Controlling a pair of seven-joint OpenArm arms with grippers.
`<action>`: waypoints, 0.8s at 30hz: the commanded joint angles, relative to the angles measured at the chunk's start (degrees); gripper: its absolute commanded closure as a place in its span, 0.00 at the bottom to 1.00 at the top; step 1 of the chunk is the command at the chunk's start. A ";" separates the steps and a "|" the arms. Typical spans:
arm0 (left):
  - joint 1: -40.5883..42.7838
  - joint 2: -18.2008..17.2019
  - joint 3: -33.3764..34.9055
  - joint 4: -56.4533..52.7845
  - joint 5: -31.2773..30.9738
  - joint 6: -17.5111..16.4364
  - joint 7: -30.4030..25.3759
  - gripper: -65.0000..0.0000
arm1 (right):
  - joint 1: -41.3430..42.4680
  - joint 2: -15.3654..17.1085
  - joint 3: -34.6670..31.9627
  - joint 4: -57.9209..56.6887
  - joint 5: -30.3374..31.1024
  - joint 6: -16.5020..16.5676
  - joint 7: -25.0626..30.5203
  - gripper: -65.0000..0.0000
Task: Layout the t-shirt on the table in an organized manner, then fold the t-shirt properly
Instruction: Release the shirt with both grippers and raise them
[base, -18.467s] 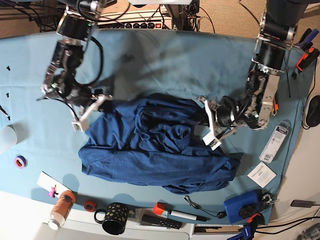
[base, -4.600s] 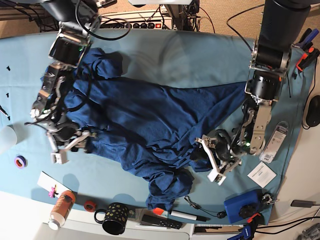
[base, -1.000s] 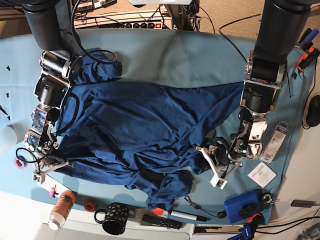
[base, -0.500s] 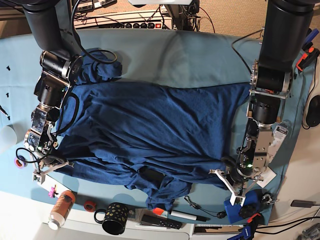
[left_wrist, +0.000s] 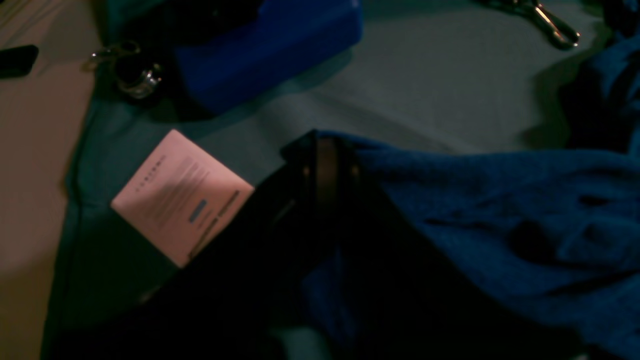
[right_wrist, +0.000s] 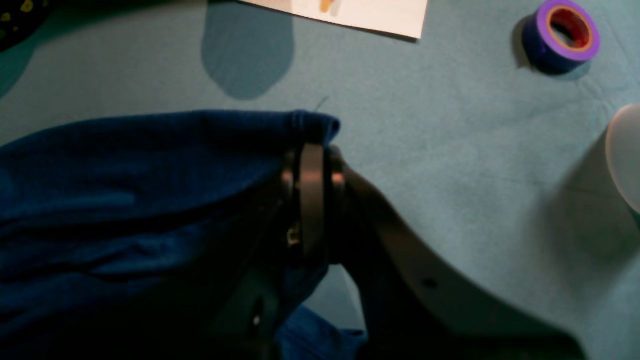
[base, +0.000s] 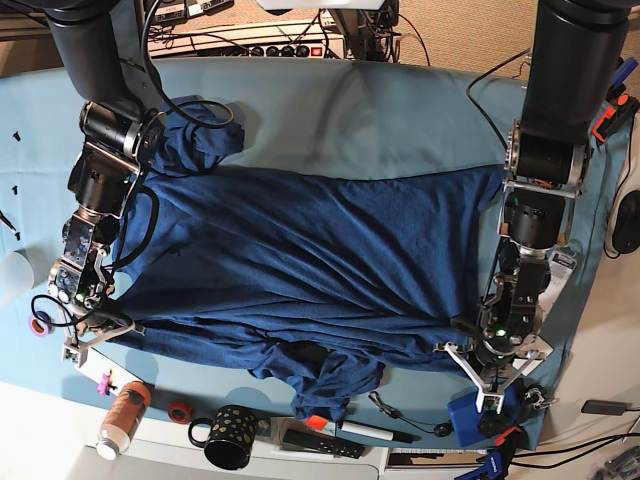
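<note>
I'm seeing the table (base: 330, 110) bearing the t-shirt (base: 300, 260), stretched wide, soft, limp, light. Right gripper (right_wrist: 311, 150) and left gripper (left_wrist: 325, 150) are clamping opposite edges; I'd be regripping corners.

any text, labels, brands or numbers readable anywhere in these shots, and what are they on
None can be read.
Pale card beside the t-shirt: printed lines and a small blue mark, too blurred to read.
White packet by the table edge: print too small.
Orange bottle label: too small.
White sheet near the purple tape roll: only an orange smudge, no legible words.
</note>
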 joint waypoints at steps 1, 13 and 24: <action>-2.36 -0.33 -0.17 0.96 0.28 -0.63 -1.68 0.97 | 2.16 0.81 0.02 1.03 0.09 -0.31 1.14 1.00; -2.27 -0.35 -0.17 0.96 0.26 -4.96 -1.09 0.43 | 2.16 0.83 0.02 1.03 0.13 0.00 1.29 0.60; -1.42 -2.49 -0.17 0.96 -4.04 -16.72 5.62 0.43 | 2.21 4.81 0.02 1.11 2.56 -0.07 3.69 0.59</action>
